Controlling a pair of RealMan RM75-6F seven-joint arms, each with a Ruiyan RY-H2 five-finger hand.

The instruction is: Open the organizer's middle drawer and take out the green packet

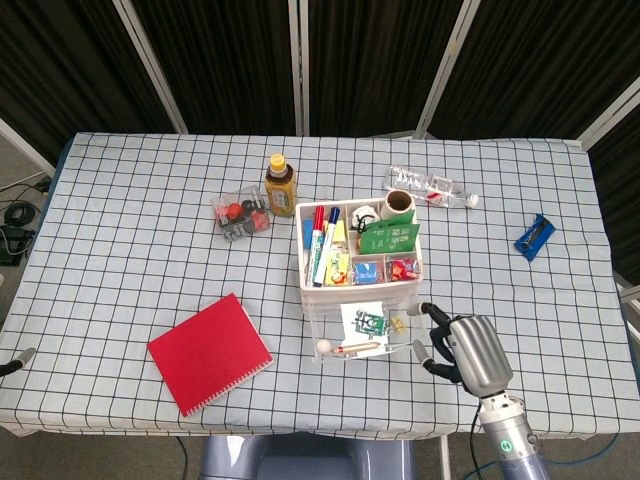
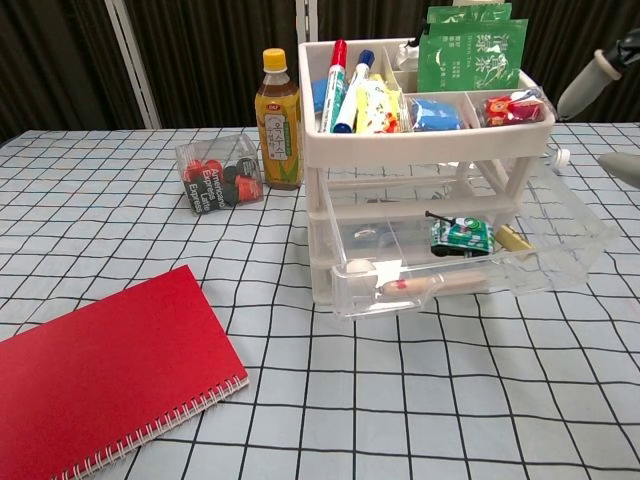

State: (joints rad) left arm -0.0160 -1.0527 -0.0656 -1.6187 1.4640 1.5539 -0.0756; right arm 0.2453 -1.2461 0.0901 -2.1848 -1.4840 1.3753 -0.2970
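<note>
Clear plastic middle drawer [image 2: 470, 262] stands pulled open, exposing small green packet [image 2: 462, 236]. My right hand [image 1: 470, 350] hovers beside it, fingers [image 1: 431, 311] spread, empty, ready to reach in.

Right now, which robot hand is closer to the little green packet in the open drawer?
The right hand. It is just to the right of the pulled-out drawer, empty and not touching the green packet. The left hand shows only at the left edge of the head view, so it is not near the packet.

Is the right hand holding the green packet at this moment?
No: in the head view the right hand sits beside the open drawer with nothing in its fingers, and the green packet lies inside the drawer.
</note>
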